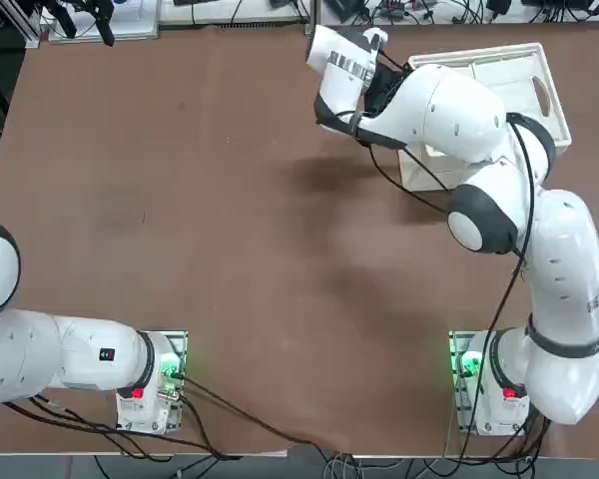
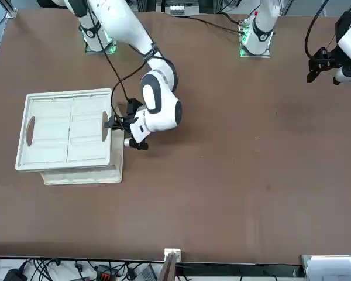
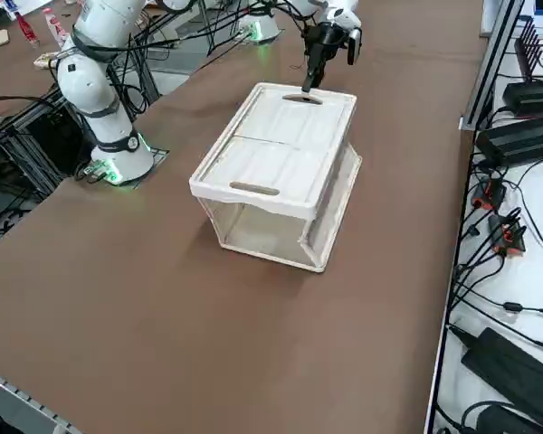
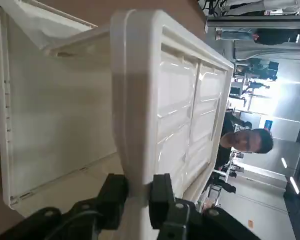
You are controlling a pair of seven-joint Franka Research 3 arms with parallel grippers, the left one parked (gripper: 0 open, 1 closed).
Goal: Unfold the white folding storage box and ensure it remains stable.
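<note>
Currently the white folding storage box (image 3: 281, 172) stands raised on the worktop (image 1: 230, 249). Right gripper (image 4: 137, 197) at its rim, fingers (image 4: 162, 192) pinching the rim's edge. Light, rigid plastic likely; hinged walls may wobble. Rim seems safest hold.

- From overhead, my own forearm covers the near-left part of the white folding storage box (image 1: 524, 75); my right gripper (image 4: 138, 192) at its rim is hidden there.
- On my wrist camera, the box runs off the frame.
- Behind the box, a person (image 4: 242, 140) shows partly, blurred.
- The box's inside is visible.
</note>
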